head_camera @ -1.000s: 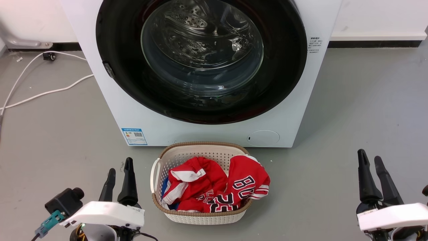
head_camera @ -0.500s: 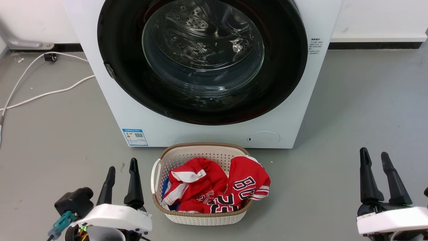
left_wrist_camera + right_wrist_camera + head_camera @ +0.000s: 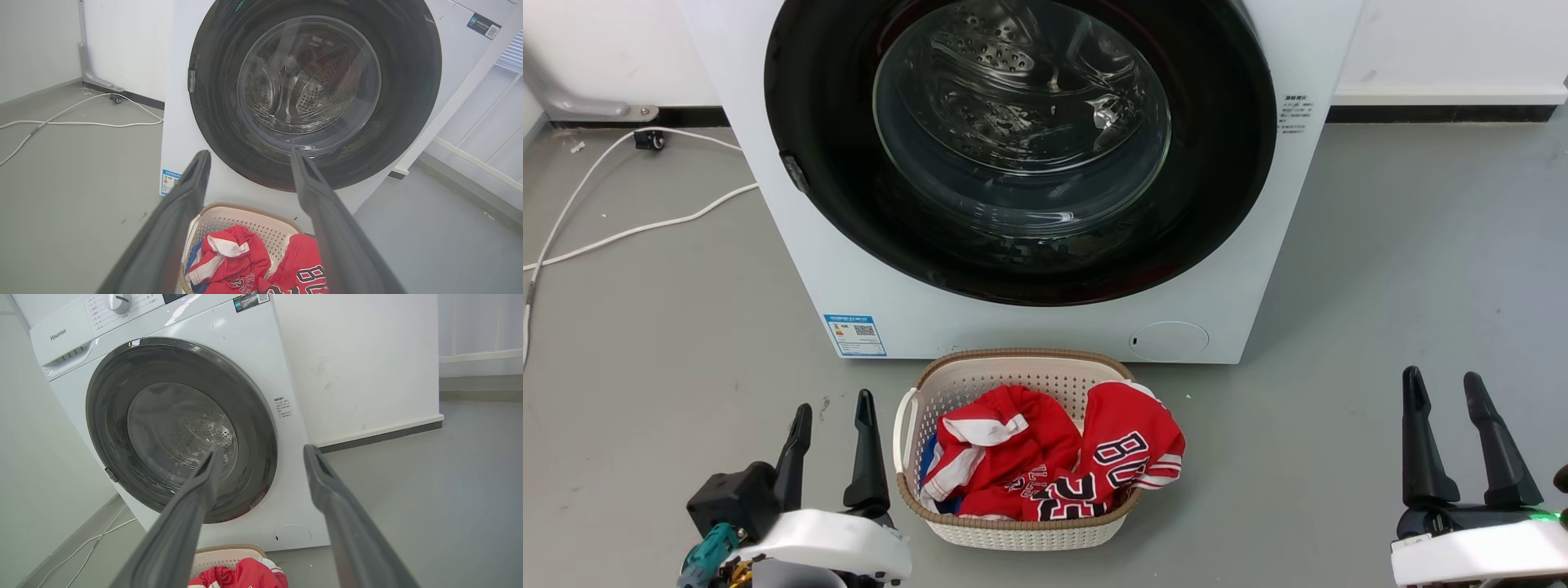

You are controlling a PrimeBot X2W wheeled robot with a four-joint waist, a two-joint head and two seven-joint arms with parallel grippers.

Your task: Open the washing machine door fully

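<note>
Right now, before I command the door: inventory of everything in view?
White boxy front-loader washing machine: 1, white, centre.
Round glossy black washing machine door: 1, black, machine front, shut.
Blue label sticker: 1, blue, machine's lower-left corner.
Round cover: 1, white, machine's lower right.
Cream perforated plastic basket: 1, cream, floor before machine.
Red jerseys: count unclear, red, in basket.
White cable: count unclear, white, floor left.
Left gripper: 1, dark, open, lower left.
Right gripper: 1, dark, open, lower right.

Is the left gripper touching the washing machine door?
Apart. In the head view the left gripper sits low near the bottom edge, with bare grey floor between its fingertips and the washing machine door.
</note>
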